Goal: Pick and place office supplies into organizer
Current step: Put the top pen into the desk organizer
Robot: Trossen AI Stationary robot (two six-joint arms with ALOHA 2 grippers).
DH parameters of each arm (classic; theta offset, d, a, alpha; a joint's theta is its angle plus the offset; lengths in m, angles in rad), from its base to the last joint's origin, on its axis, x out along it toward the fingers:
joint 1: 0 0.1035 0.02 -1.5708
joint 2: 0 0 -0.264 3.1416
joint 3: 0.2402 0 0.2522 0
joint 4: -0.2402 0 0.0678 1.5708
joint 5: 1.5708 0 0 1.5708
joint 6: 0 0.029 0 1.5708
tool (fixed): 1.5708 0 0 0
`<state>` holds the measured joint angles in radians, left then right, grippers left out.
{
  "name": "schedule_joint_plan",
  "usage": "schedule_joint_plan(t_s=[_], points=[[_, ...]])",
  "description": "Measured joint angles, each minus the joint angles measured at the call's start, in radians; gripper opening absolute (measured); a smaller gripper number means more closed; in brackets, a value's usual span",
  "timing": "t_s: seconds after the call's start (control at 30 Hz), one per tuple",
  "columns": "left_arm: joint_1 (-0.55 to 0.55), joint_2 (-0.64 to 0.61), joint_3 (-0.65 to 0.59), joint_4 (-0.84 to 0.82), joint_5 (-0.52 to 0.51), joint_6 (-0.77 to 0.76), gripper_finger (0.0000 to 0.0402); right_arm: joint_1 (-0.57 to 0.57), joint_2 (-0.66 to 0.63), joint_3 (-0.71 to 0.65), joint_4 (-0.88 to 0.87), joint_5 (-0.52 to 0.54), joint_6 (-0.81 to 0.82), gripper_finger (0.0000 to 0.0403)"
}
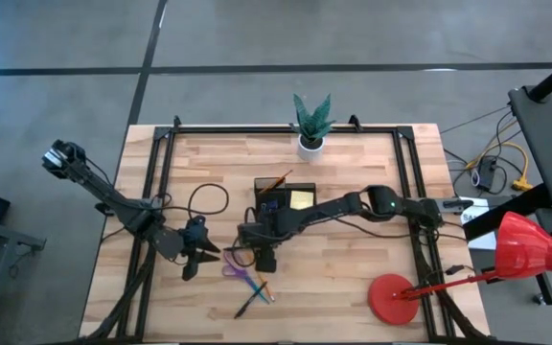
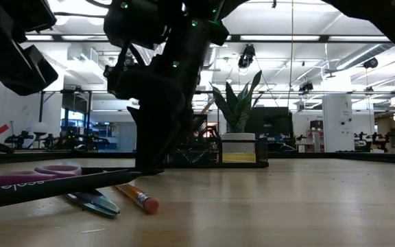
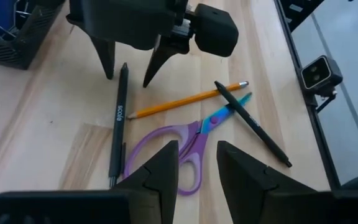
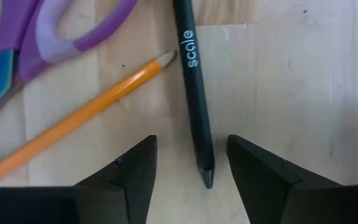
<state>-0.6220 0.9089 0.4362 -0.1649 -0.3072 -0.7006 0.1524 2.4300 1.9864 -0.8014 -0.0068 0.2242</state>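
My right gripper [image 4: 191,155] is open and points down, its fingers standing on either side of the tip end of a black pen [image 4: 191,81] without touching it. That pen [image 3: 117,124] lies on the table beside an orange pencil [image 3: 185,99], purple-handled scissors [image 3: 182,146] and a second black pen [image 3: 252,122]. My left gripper [image 3: 197,168] is open and hovers just left of the scissors [image 1: 236,271]. The black organizer [image 1: 286,198] stands behind them, and a yellow sticky pad [image 1: 301,199] lies in it.
A white pot with a green plant [image 1: 311,129] stands at the table's far edge. A red lamp-like object [image 1: 396,297] sits at the near right corner. Black cables [image 1: 209,196] lie left of the organizer. Bare wood shows to the right of the supplies.
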Motion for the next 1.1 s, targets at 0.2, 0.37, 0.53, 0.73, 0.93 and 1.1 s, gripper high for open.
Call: schedule_joint_plan(t_s=[0.2, 0.37, 0.53, 0.73, 0.93, 1.1], points=[[0.0, 0.002, -0.001, 0.0, -0.014, 0.004, 0.0095, 0.0, 0.015, 0.001, -0.001, 0.018, -0.046, 0.0156], [0.0, 0.0, -0.002, 0.0, -0.016, 0.01, 0.0095, 0.016, 0.028, 0.001, 0.004, 0.081, -0.133, 0.0093], [0.0, 0.0, -0.002, 0.0, -0.016, 0.01, 0.0095, 0.016, 0.031, -0.002, 0.008, 0.083, -0.155, 0.0031], [0.0, 0.0, -0.002, 0.0, -0.019, 0.01, 0.0095, 0.012, 0.024, 0.03, -0.02, 0.018, -0.087, 0.0016], [-0.001, -0.048, 0.02, -0.005, -0.076, 0.024, 0.0095, 0.022, -0.019, 0.065, -0.017, 0.119, 0.069, 0.0013], [-0.001, -0.167, 0.097, -0.065, -0.222, 0.164, 0.0095, 0.026, -0.141, 0.06, -0.016, 0.318, 0.238, 0.0012]])
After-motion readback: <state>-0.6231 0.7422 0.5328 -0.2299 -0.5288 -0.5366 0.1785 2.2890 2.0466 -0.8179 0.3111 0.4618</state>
